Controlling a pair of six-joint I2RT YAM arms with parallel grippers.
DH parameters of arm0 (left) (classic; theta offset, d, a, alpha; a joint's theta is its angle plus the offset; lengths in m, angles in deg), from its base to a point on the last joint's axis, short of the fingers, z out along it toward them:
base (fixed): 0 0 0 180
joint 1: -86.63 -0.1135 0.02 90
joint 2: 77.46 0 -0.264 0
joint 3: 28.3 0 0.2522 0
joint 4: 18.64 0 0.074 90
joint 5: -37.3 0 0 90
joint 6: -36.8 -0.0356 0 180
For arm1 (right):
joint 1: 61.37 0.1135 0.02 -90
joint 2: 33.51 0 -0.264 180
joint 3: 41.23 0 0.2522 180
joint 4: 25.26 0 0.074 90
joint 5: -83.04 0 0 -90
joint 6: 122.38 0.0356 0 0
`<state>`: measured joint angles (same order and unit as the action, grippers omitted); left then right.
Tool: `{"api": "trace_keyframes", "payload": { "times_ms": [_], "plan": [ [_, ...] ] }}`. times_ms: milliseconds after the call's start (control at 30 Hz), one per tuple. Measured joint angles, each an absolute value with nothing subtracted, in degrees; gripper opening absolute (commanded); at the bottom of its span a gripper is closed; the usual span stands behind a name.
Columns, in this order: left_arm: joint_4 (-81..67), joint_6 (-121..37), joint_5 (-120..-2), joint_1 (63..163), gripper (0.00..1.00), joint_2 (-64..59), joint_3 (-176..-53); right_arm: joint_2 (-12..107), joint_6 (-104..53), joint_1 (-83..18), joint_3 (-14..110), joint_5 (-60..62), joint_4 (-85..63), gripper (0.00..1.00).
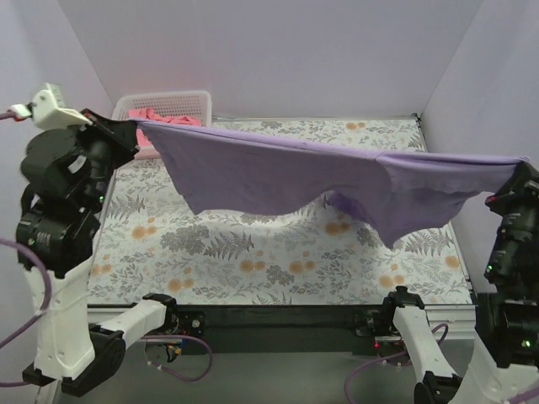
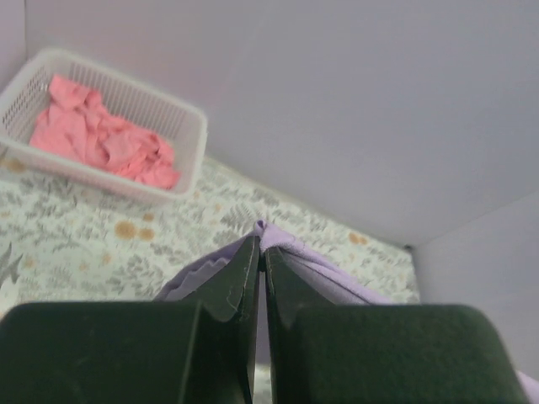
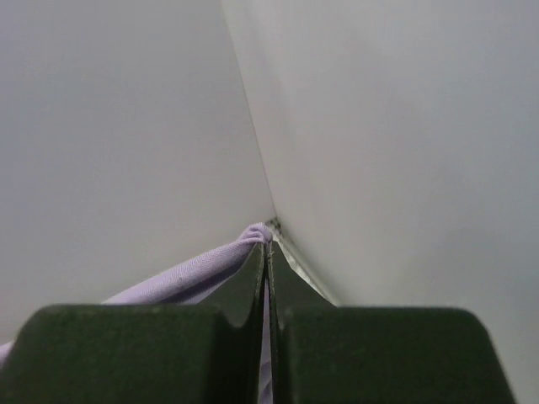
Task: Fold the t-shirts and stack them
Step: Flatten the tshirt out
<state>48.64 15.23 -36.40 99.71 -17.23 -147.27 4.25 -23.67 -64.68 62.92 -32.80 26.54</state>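
A lavender-purple t-shirt [image 1: 286, 172] hangs stretched in the air across the table, its lower edge drooping toward the cloth. My left gripper [image 1: 135, 128] is shut on its left end, and the purple cloth [image 2: 290, 248] bunches at the closed fingertips of that gripper [image 2: 262, 247]. My right gripper [image 1: 518, 164] is shut on the right end, where a fold of purple t-shirt [image 3: 198, 273] wraps over the left finger of the gripper [image 3: 268, 244]. A salmon-pink t-shirt [image 2: 101, 135] lies crumpled in the basket at the back left [image 1: 164, 116].
The white mesh basket [image 2: 173, 114] stands at the back left corner of the floral tablecloth [image 1: 253, 252]. White walls close in on the left, back and right. The right gripper is raised close to the right wall corner [image 3: 274, 223].
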Motion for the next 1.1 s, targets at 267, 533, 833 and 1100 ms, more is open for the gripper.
{"api": "trace_keyframes", "payload": {
  "times_ms": [267,533,833,1100],
  "plan": [
    [48.4,12.9,-36.4,99.7,0.00,-19.8,-161.9,4.1,-32.2,-62.7,79.8,-31.3,24.7,0.01],
    [42.5,11.4,-34.9,99.6,0.00,-15.7,-149.5,10.2,-36.1,-62.1,74.2,-20.9,20.5,0.01],
    [27.1,10.7,-32.6,99.3,0.00,9.0,-119.9,30.3,-36.0,-62.0,43.8,-12.2,9.7,0.01],
    [19.6,11.1,-32.4,97.6,0.00,30.4,-121.2,48.1,-33.1,-61.6,36.6,-10.9,-0.7,0.01]
  ]
}}
